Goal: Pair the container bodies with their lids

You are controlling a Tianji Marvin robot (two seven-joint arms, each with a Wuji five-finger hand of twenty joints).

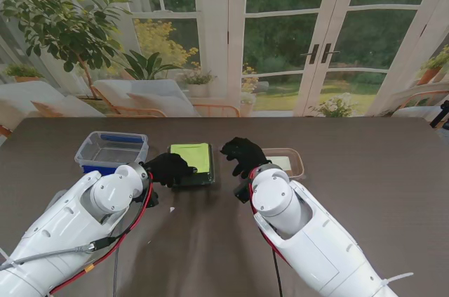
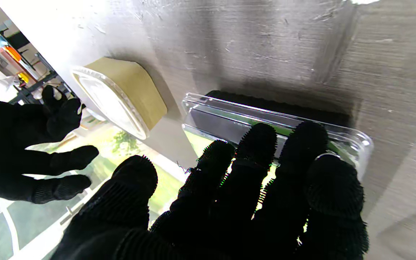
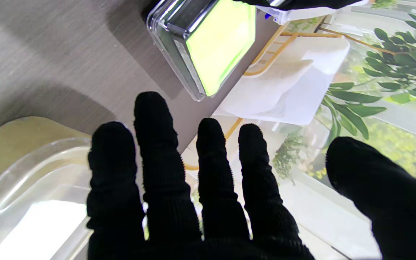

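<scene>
A black-based container with a green insert under a clear lid (image 1: pixel 193 161) sits mid-table. My left hand (image 1: pixel 168 168) lies flat against its left edge, fingers (image 2: pixel 258 144) spread over the clear lid (image 2: pixel 349 139) and gripping nothing. My right hand (image 1: pixel 243 154) hovers open with fingers (image 3: pixel 157 144) spread, between the green container (image 3: pixel 211 43) and a tan container with a clear lid (image 1: pixel 289 163). That tan container (image 3: pixel 24 169) is just to the right of the right hand. It also appears in the left wrist view as the tan container (image 2: pixel 128 90), beside the right hand (image 2: pixel 31 151).
A clear tub with a blue base (image 1: pixel 111 151) stands on the left, just beyond my left forearm. The dark wooden table (image 1: pixel 365 170) stretches to the right and toward me. Chairs, plants and glass doors lie past the far edge.
</scene>
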